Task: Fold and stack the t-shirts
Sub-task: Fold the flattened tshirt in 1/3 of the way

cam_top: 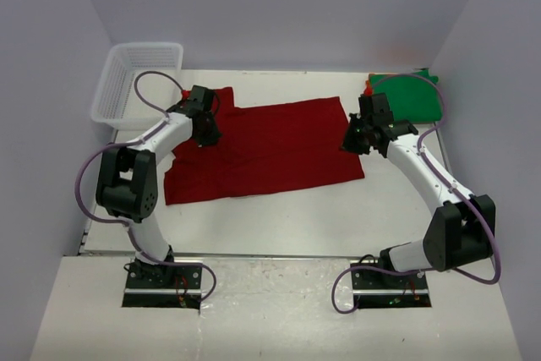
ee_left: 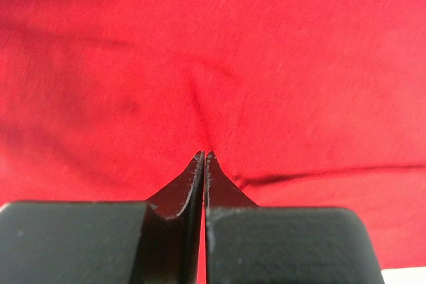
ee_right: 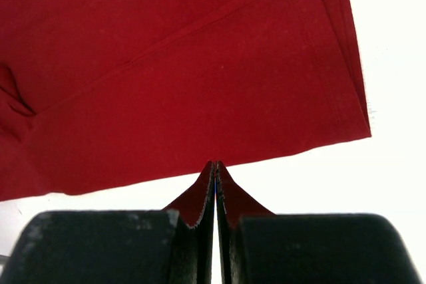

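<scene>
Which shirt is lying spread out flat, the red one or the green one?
The dark red t-shirt, spread open in the middle. The green t-shirt sits folded small in the far right corner.

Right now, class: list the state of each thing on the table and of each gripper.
Dark red t-shirt: spread out flat
Green t-shirt: folded, far right corner
White mesh basket: upright, far left corner
Left gripper: shut, on red cloth
Right gripper: shut, at shirt's edge

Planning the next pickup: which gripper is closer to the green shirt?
Right. The right gripper is at the red shirt's right edge, close beside the green shirt; the left gripper is across the table, near the basket.
</scene>
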Tool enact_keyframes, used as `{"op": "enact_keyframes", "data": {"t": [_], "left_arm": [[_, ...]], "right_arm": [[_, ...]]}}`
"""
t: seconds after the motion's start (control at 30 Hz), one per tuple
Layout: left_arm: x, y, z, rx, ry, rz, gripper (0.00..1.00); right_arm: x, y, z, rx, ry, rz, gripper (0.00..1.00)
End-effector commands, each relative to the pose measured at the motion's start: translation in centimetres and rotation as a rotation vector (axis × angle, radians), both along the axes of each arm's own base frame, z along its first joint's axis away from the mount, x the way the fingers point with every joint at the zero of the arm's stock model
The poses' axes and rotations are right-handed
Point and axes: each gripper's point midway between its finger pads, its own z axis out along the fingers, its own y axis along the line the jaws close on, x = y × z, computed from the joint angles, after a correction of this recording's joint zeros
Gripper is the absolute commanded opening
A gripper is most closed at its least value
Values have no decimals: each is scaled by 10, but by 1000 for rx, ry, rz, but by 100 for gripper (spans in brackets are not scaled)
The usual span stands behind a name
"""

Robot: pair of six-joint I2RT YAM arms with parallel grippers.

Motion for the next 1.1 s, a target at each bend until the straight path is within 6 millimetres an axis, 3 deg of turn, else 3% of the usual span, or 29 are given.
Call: {"op": "enact_keyframes", "data": {"t": [0.0,0.13,0.17,0.2,0.3,0.37,0.5,0.6,0.73,0.8,1.07], "left_arm": [[23,-4,-1,33,-15,-21,0],[53,-28,-11,14,25,-81,0],[56,-31,-5,31,5,-85,0],[56,-34,16,51,-48,-85,0],[41,-37,56,157,-170,-77,0],[26,-43,66,147,-190,-100,0],[-15,-31,77,125,-183,-117,0],[-30,-19,73,158,-167,-106,0],[-34,-16,58,186,-108,-114,0],[-31,-17,46,202,-62,-118,0],[-4,-34,-3,186,36,-125,0]], "right_arm": [[2,5,2,19,-22,26,0],[3,11,1,46,-18,39,0],[2,11,1,48,-16,43,0],[2,12,0,50,-16,47,0],[0,10,-2,33,-22,48,0],[0,9,-4,23,-12,46,0],[-2,36,-14,59,35,143,0],[-4,61,-27,22,56,222,0],[0,71,-58,-46,151,223,0],[-2,78,-73,-66,189,241,0],[-5,89,-95,-80,238,270,0]]}}
